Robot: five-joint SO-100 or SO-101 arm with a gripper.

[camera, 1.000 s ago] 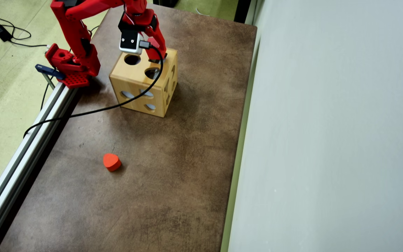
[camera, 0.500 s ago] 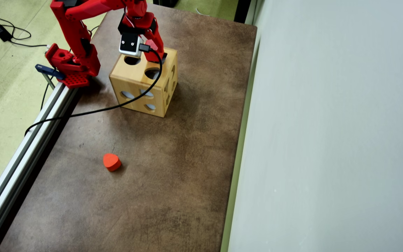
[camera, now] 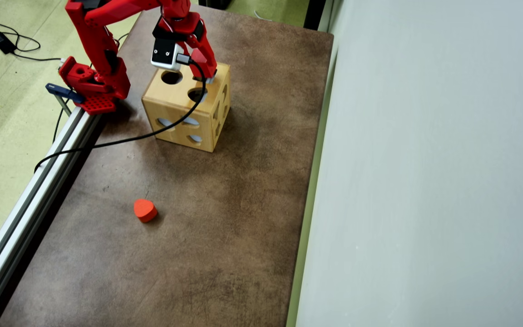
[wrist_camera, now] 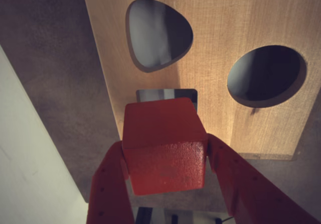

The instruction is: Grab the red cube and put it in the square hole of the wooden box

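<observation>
1. Closest to the wrist cam: the red plastic two-finger gripper, with that grainy 3D-printed texture, is clamped on the small red cube, one finger on each side. The cube has flat square faces and crisp edges, with a slightly speckled matte paint on the face toward the lens.
2. Right behind the cube is the square hole, a dark straight-sided cut-out. Only its upper strip shows above the cube's top edge, so I can't tell if the cube has started going in.
3. That hole sits in the top of the big pale wooden box, light wood with fine straight grain. The same face has a rounded heart-ish hole and a round hole, both smooth-edged and dark inside.
4. Overhead view: the box stands on a mottled brown table with a worn, leathery look; the gripper hangs over the box's far top corner. A black cable droops across the box's front.
5. Well away on the table lies an orange-red rounded heart block.
</observation>
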